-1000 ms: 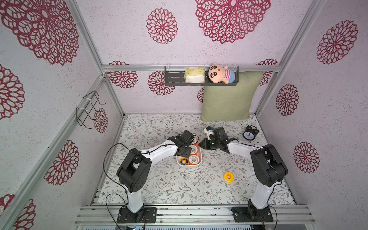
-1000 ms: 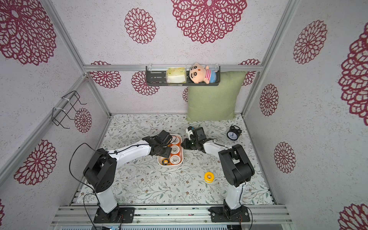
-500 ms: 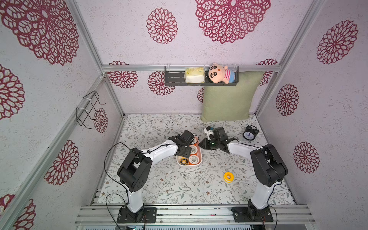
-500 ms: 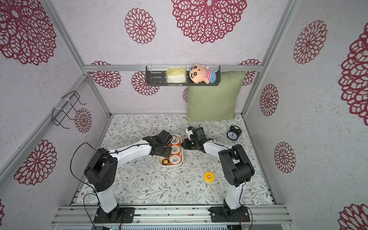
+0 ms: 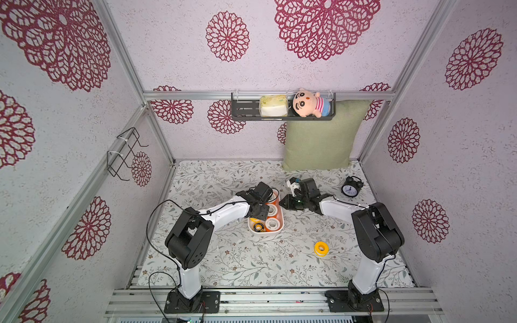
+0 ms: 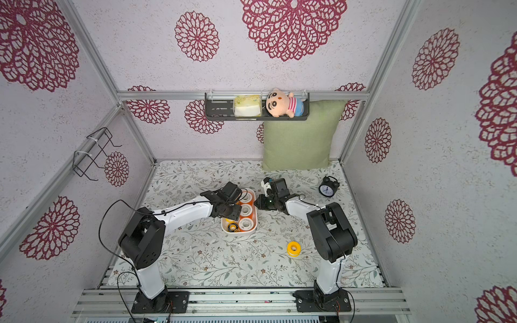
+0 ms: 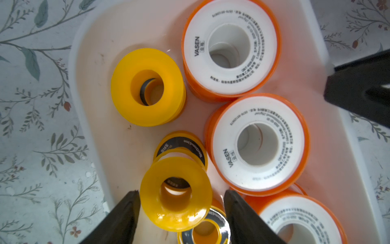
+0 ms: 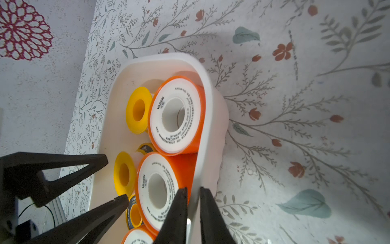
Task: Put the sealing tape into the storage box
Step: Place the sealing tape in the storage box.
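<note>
The white storage box [image 5: 283, 223] [image 6: 255, 223] lies mid-table and holds several rolls of sealing tape: orange ones with white faces [image 7: 231, 47] [image 7: 258, 145], a yellow one [image 7: 145, 89] and yellow ones with black faces [image 7: 181, 143]. My left gripper [image 7: 181, 193] hangs open inside the box. An all-yellow roll [image 7: 152, 196] leans tilted on other rolls between its fingers, with a gap on one side. My right gripper [image 8: 193, 189] is shut on the box's wall [image 8: 207, 109]. One yellow roll [image 5: 321, 248] [image 6: 293, 248] lies alone on the table near the right arm.
A black alarm clock [image 5: 349, 188] stands at the back right. A green cushion [image 5: 321, 137] leans on the back wall under a black shelf [image 5: 243, 107] that holds a plush doll and a tissue pack. A wire rack [image 5: 126, 152] hangs on the left wall.
</note>
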`<action>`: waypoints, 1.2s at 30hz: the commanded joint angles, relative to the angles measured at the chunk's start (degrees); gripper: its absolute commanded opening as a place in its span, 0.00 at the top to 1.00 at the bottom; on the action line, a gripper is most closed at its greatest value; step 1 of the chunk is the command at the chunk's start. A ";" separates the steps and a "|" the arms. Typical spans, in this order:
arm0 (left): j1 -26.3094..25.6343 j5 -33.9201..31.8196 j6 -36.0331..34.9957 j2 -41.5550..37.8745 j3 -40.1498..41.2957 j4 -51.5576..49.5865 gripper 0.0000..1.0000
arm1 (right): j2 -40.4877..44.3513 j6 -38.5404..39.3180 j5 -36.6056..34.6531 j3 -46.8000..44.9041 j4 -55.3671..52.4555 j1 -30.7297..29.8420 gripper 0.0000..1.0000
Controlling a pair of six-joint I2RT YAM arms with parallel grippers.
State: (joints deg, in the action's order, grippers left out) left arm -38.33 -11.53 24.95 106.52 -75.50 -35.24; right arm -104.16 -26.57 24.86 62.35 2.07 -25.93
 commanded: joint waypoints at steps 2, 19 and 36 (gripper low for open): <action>0.97 -1.50 0.59 0.93 -1.31 0.60 0.29 | -0.43 0.73 0.14 1.64 -1.36 -0.21 0.83; 0.88 -0.59 0.77 -1.28 -0.34 -1.48 0.80 | -0.79 0.86 0.10 1.69 -1.49 -0.26 0.83; 0.88 1.77 1.81 2.35 -1.83 -3.81 0.96 | -0.78 0.99 -0.17 1.64 -1.79 -0.26 0.82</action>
State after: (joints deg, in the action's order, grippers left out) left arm -37.93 -10.70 26.28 107.09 -76.05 -37.39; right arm -104.18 -26.55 24.86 62.35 2.02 -25.93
